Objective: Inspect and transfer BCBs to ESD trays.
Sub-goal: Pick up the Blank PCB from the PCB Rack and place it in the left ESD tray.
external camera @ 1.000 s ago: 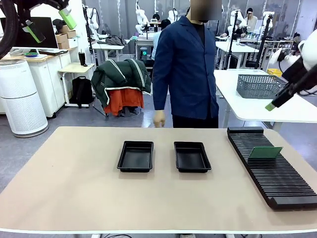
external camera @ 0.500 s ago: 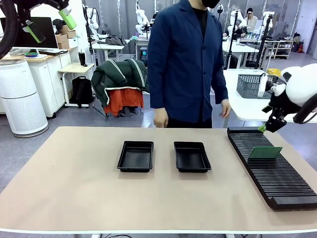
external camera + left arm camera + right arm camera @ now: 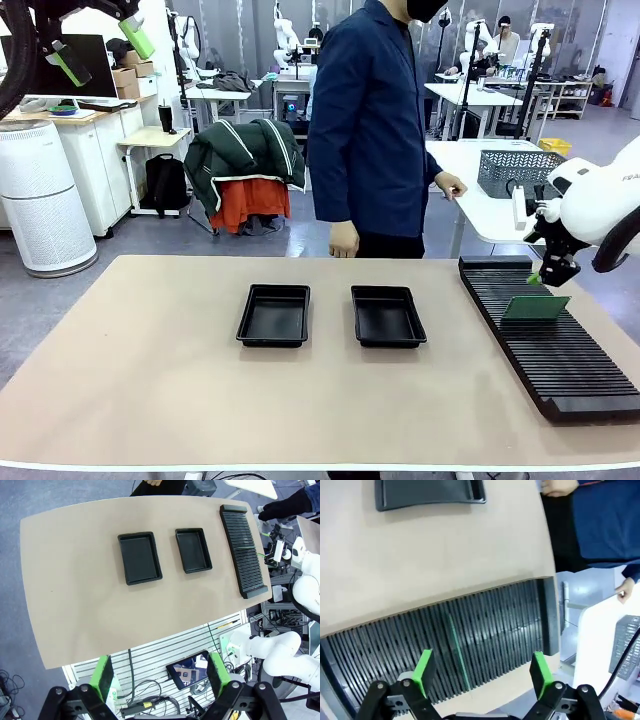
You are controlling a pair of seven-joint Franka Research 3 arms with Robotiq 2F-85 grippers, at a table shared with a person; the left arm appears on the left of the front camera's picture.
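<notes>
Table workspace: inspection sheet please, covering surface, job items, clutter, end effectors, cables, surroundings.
Surface: beige table, holding only the job's things.
Job's things: left ESD tray and right ESD tray side by side mid-table, both empty; one green BCB standing tilted in the slotted rack at the robot's right.
Clutter: nothing seen.
End effectors: left end effector open, high above the table; right end effector open over the rack, above the BCB, not gripping it.
Cables: loose leads below the table's near edge.
Surroundings: person in blue coat at far side; grey basket behind.
</notes>
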